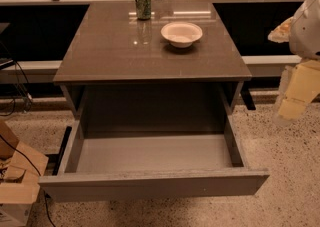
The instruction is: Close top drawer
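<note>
The top drawer (155, 185) is pulled far out of the grey-brown cabinet toward me. Its plain flat front faces me at the bottom of the view, and its lighter grey inside (152, 153) holds nothing. My gripper (296, 93) shows as a blurred pale yellow and white shape at the right edge. It hangs above the floor, to the right of the drawer's right side and apart from it. No lower drawer fronts show from this angle.
A green can (143, 3) and a white bowl (181, 34) stand on the cabinet's top (105, 51). A cardboard box (17, 181) with cables sits on the floor at the lower left. Speckled floor (285, 171) lies to the right.
</note>
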You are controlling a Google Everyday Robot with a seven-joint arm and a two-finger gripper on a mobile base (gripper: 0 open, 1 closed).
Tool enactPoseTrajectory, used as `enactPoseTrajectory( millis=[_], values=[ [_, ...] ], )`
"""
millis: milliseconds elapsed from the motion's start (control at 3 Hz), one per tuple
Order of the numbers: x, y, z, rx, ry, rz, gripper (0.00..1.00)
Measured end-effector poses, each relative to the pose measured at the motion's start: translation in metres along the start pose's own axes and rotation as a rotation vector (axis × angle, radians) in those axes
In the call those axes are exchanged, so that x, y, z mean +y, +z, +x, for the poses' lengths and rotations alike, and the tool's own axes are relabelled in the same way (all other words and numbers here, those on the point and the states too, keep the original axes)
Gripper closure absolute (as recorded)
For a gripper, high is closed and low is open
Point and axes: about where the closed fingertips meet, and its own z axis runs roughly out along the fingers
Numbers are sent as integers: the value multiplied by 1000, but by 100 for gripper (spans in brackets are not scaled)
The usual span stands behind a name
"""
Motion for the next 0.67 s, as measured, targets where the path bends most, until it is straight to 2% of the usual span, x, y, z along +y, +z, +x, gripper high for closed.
enactPoseTrajectory(
  millis=[333,667],
  values=[
    [0,0,0,0,0,0,0],
    [0,-3,-1,-4,-1,11,20]
  ],
)
